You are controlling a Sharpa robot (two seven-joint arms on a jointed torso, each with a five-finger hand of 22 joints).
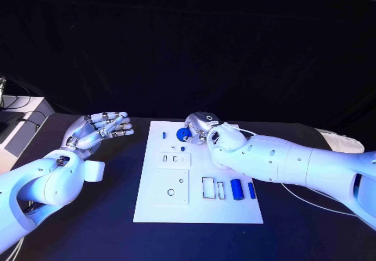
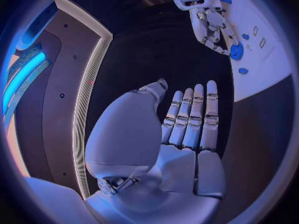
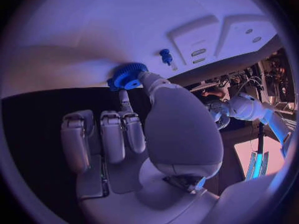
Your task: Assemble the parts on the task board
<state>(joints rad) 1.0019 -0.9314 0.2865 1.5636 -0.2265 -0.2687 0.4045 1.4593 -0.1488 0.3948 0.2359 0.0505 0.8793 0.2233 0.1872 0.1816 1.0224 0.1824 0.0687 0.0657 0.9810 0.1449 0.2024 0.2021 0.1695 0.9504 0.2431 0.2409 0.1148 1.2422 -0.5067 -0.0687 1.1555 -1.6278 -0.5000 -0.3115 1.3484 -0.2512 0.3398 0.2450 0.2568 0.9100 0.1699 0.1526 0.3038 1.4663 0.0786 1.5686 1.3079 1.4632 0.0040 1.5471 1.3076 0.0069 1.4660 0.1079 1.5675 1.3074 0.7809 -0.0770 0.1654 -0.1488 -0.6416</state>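
From the head view, the right hand (image 1: 205, 129) reaches over the task board (image 1: 200, 209) near its far edge and pinches a round blue gear (image 1: 184, 134) between thumb and a finger. The gear sits at the fingertips, on the side toward the board's left edge, low over the white plate; whether it touches cannot be told here. The left hand (image 1: 100, 129) hovers off the board beyond its left edge, released, fingers apart, well apart from the gear. Two long blue parts (image 1: 237, 190) lie near the board's right edge, their long axes running near to far.

In the left wrist view the left hand (image 2: 187, 129) is flat and holds nothing; the right hand (image 2: 209, 22) and gear (image 2: 236, 51) show side-on over the board.

The right wrist view adds what the others lack: the gear's (image 3: 126, 75) toothed rim, gripped by the right hand's fingertips (image 3: 144, 78) close against the board, and a small blue peg (image 3: 166, 56) standing just beside it.
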